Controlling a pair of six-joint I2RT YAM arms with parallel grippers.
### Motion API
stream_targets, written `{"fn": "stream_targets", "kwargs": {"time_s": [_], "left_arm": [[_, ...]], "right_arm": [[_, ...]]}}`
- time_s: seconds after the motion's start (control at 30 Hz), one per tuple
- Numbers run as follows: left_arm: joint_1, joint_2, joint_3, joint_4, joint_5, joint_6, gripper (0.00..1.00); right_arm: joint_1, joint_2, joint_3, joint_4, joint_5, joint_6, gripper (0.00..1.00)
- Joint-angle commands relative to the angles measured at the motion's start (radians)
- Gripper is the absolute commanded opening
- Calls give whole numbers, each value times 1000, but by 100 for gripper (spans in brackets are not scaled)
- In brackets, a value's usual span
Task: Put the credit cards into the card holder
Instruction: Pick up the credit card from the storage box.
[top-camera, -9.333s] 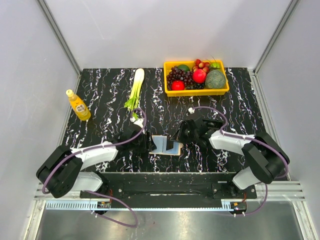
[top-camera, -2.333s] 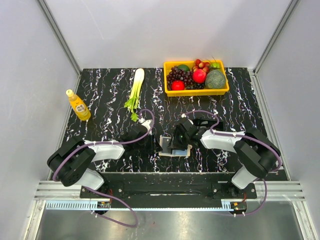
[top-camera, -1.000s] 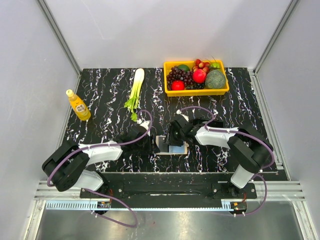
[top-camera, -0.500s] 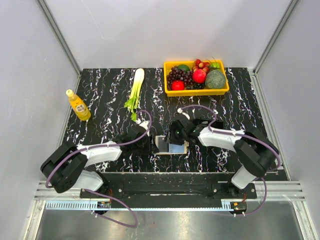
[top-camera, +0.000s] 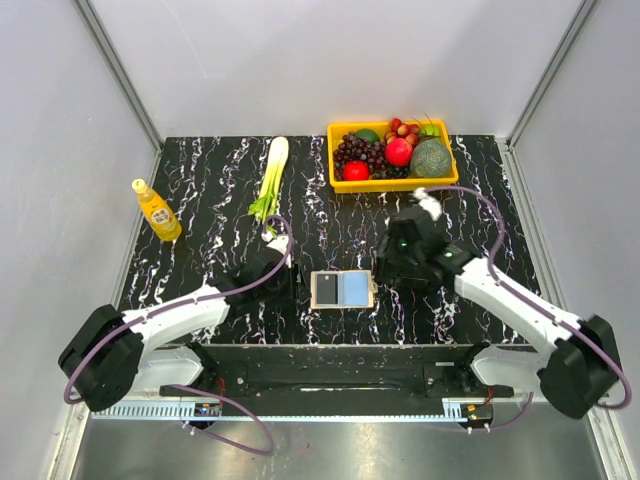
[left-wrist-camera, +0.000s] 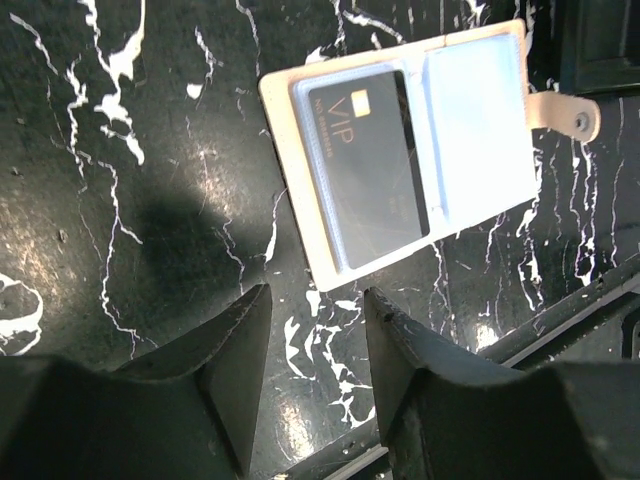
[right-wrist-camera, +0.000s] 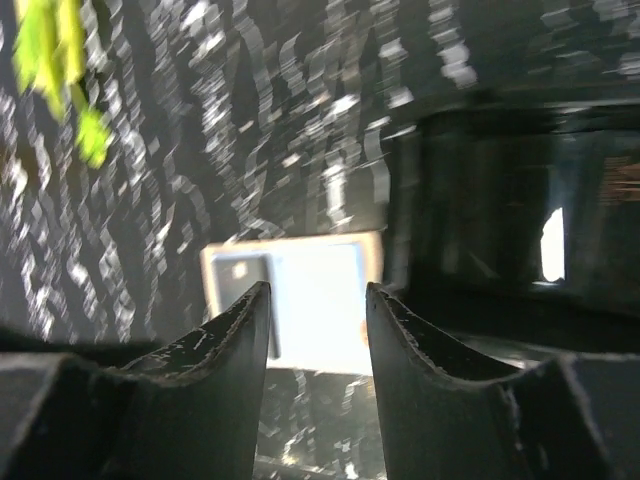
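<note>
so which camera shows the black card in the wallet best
The left wrist view: the black card sits in a pocket of the open wallet, close up, lettering readable. The top view shows it tiny; the right wrist view is blurred.

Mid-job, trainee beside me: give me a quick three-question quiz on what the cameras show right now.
1. True or false: the card holder lies open and flat on the table.
2. In the top view, which half of it holds the black card? A: left. B: right.
3. Fill in: the left gripper and the right gripper, both open, hold ____.
Key: 1 true; 2 A; 3 nothing.
</note>
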Motion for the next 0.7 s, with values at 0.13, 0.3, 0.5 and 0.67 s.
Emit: {"fn": "stream_targets", "kwargs": {"time_s": [0.13,0.3,0.5,0.67], "left_arm": [[-1,-20,103,-18,-15,50,47],[-2,-8,107,-1,17,55,48],[-2,35,147,55,64,86,49],[1,208,348,75,146,145,52]], "right_arm": [[-242,-81,-77,-157,0,-101,46],[-314,30,-57,-157,-55,-129,45],[-353,114,-54,-127,-90,-126,48],[-385,155,-49,-108,-122,-145,51]]}}
